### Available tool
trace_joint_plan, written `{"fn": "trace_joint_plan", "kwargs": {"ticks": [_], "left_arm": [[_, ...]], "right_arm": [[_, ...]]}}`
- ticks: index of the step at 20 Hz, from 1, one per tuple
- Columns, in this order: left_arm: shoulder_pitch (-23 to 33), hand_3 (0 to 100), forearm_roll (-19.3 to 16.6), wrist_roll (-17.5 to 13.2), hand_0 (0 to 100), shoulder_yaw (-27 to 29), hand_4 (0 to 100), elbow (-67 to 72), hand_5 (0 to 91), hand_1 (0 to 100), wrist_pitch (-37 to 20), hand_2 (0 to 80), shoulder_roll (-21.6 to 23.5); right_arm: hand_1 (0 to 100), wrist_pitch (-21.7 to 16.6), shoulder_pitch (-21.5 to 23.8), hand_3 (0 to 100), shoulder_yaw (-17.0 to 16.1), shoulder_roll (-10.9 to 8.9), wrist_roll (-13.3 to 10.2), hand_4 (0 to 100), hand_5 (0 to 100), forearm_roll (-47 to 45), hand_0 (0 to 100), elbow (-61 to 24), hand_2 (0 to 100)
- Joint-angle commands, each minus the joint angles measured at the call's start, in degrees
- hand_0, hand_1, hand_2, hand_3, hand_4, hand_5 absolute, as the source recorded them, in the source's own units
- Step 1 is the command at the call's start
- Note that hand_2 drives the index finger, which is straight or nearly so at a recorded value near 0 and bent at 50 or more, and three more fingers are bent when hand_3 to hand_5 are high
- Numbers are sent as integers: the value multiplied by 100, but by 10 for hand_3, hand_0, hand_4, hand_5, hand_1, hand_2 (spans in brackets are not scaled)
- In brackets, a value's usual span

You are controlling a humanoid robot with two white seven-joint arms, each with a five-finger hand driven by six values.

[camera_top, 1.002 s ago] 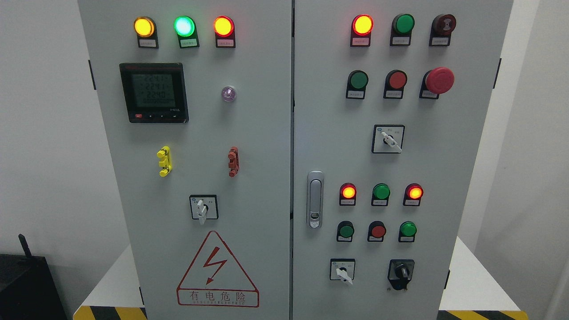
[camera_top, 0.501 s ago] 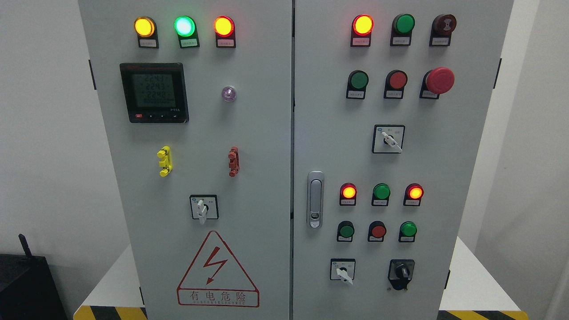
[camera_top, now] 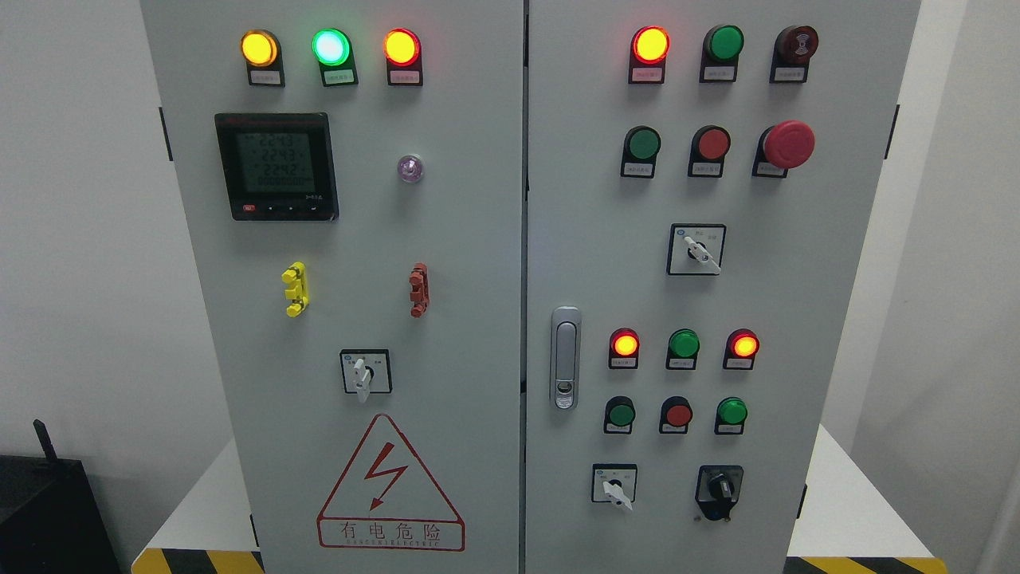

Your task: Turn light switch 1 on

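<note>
A grey two-door electrical cabinet fills the head view. Its right door carries rows of lamps and push buttons: a lit red lamp, a green button, a red button and a red mushroom stop button. Lower down sit a lit red lamp, a green lamp and another lit red lamp, with small green, red and green buttons under them. The labels are too small to read, so I cannot tell which control is light switch 1. Neither hand shows.
White rotary selectors sit at mid right, bottom right and on the left door; a black one is beside them. A door handle, a meter display and a black box at lower left also show.
Only the digits on the meter display flicker; nothing else has moved.
</note>
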Motion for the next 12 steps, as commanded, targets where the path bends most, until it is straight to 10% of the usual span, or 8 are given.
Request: {"fn": "trace_joint_plan", "kwargs": {"ticks": [1,12], "left_arm": [[95,181,-51,-26,288,1158,270,-1521,0,35,-104,1,-97],[78,350,-25,10,294,1246,452,-2727,122,123,-964,127,-105]], "right_arm": [[389,4,6,0,-3,0,2,0,0,-2,120,0,0],[389,4,-3,0,6,0,2,0,0,-2,120,0,0]]}}
